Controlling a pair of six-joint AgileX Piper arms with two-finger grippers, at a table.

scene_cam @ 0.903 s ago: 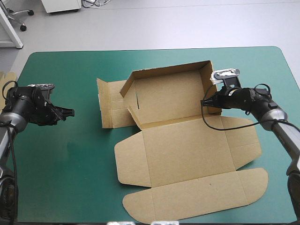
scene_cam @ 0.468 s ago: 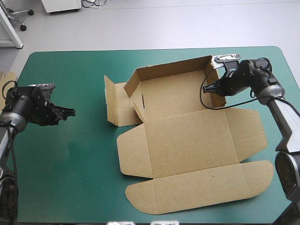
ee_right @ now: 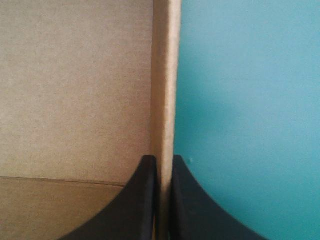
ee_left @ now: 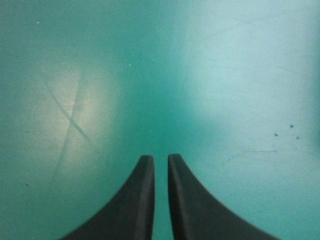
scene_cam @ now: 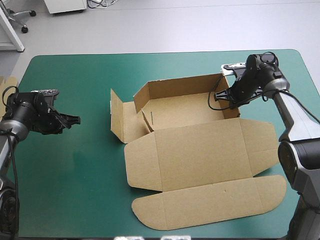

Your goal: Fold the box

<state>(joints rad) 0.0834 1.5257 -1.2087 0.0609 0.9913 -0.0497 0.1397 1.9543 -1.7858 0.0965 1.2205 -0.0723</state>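
The brown box (scene_cam: 195, 145) lies mid-table, its far half raised into a tray with back and side walls standing. The lid panel and rounded flap lie flat toward the near edge. A side flap (scene_cam: 117, 120) stands up at the box's left. My right gripper (scene_cam: 227, 97) is shut on the box's right wall; in the right wrist view the wall's edge (ee_right: 165, 75) runs up between the black fingers (ee_right: 146, 200). My left gripper (scene_cam: 74, 120) hovers over bare teal-green cover left of the box, its fingers (ee_left: 142, 200) almost touching, nothing between them.
A strip of more brown board (scene_cam: 6, 82) shows at the table's left edge. Teal-green cover (scene_cam: 75, 175) lies bare on the near left and along the far side behind the box.
My right gripper turned while holding the box's right wall, barely moving from its place. The whole box shifted slightly and its back wall now stands straighter. The left arm stayed put.
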